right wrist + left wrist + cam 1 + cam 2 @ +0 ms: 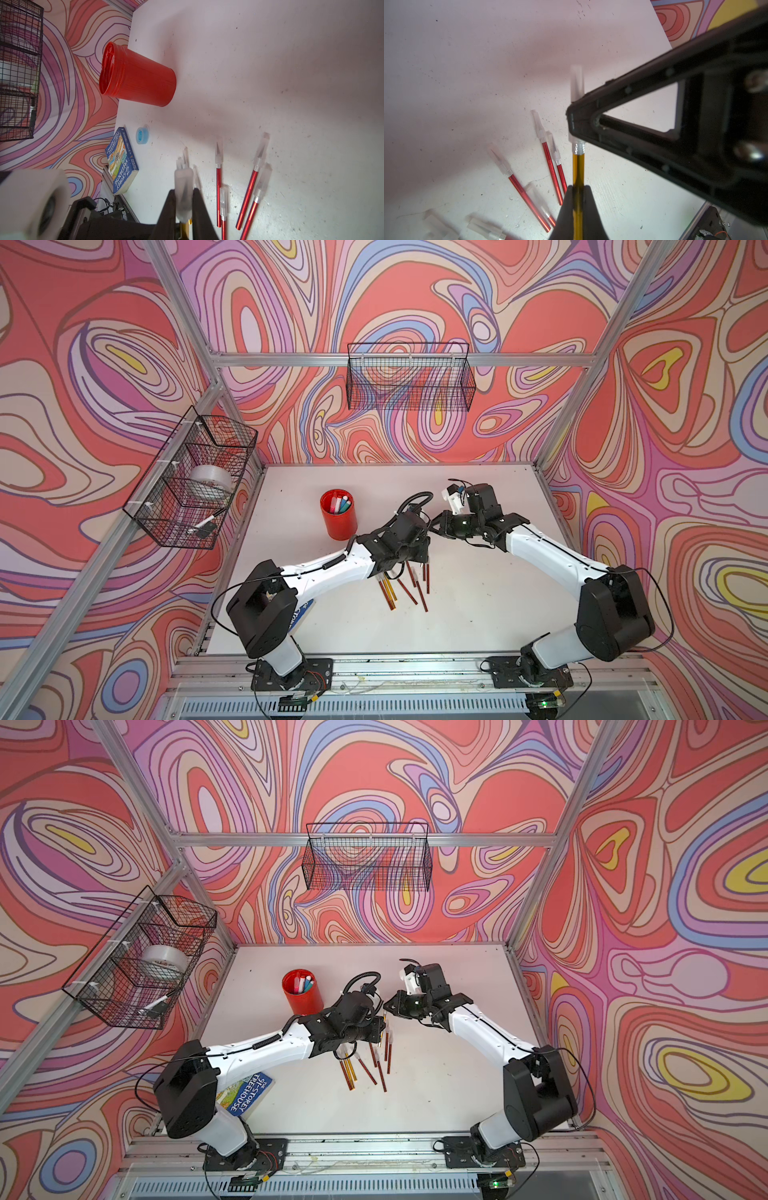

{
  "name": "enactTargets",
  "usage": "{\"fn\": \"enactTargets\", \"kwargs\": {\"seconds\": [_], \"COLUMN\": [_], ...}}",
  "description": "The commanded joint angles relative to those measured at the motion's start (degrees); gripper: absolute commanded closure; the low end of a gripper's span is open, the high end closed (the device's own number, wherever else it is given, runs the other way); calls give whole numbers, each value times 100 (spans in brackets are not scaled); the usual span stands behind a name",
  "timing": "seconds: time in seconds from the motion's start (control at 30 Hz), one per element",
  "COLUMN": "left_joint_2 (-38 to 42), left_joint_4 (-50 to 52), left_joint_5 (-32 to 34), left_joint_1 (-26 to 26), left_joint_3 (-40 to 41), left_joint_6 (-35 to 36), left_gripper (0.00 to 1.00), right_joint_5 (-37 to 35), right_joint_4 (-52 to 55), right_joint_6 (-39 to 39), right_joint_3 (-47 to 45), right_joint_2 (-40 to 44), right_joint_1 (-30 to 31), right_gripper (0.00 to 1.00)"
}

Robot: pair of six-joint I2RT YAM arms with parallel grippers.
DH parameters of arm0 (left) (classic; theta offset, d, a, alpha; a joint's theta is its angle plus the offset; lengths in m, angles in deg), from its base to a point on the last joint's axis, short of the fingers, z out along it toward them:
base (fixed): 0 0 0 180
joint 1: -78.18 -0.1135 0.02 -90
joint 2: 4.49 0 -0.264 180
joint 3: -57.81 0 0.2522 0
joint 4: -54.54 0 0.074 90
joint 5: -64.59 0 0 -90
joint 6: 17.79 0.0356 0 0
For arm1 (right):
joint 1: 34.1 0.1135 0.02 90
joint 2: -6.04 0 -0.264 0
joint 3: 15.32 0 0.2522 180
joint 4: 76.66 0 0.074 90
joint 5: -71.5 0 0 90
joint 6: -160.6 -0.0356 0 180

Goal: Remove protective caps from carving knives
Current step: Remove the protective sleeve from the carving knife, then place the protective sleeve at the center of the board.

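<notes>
My left gripper (578, 188) is shut on the yellow handle of a carving knife (578, 166), held above the table. A translucent protective cap (576, 83) sits on that knife's tip. My right gripper (184, 192) is shut on this cap (183, 185), with the yellow handle (185, 227) showing just behind it. In both top views the two grippers meet tip to tip over the table's middle: left gripper (419, 549), right gripper (436, 526). Several more carving knives (405, 589) (365, 1069) lie fanned on the table below, red ones (248, 199) with caps on.
A red cup (337, 514) holding markers stands left of the grippers. A book (245, 1094) lies by the left arm's base, a blue tape roll (142, 135) near it. Wire baskets hang on the back wall (409, 377) and the left wall (195, 481).
</notes>
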Motion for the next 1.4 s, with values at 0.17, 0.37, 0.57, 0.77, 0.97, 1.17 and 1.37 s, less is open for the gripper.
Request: {"fn": "enactTargets", "kwargs": {"seconds": [0.17, 0.37, 0.57, 0.77, 0.97, 1.17, 1.37], "left_joint_2": [-143, -218, -132, -88, 33, -234, -934], "left_joint_4": [150, 88, -2, 132, 242, 780, 1396], "left_joint_5": [-100, -297, -289, -187, -230, 67, 695], "left_joint_1": [-22, -27, -23, -35, -554, -1226, -1403], "left_joint_3": [-133, 57, 227, 245, 333, -105, -1069], "left_joint_6": [-17, -159, -206, -151, -307, -228, 120], "left_gripper": [100, 100, 100, 100, 100, 100, 100], "right_joint_5": [-588, -831, -837, -1208, -3154, -3795, -4620], "right_joint_4": [303, 712, 861, 1141, 1853, 2045, 2188], "right_joint_6": [188, 324, 428, 673, 1105, 1152, 1089], "right_joint_3": [377, 1180, 1815, 2296, 2073, 787, -225], "right_joint_2": [-20, -537, -1022, -1201, -965, -579, -548], "right_joint_1": [4, -115, -220, -283, -366, -723, -895], "right_gripper": [100, 100, 100, 100, 100, 100, 100]}}
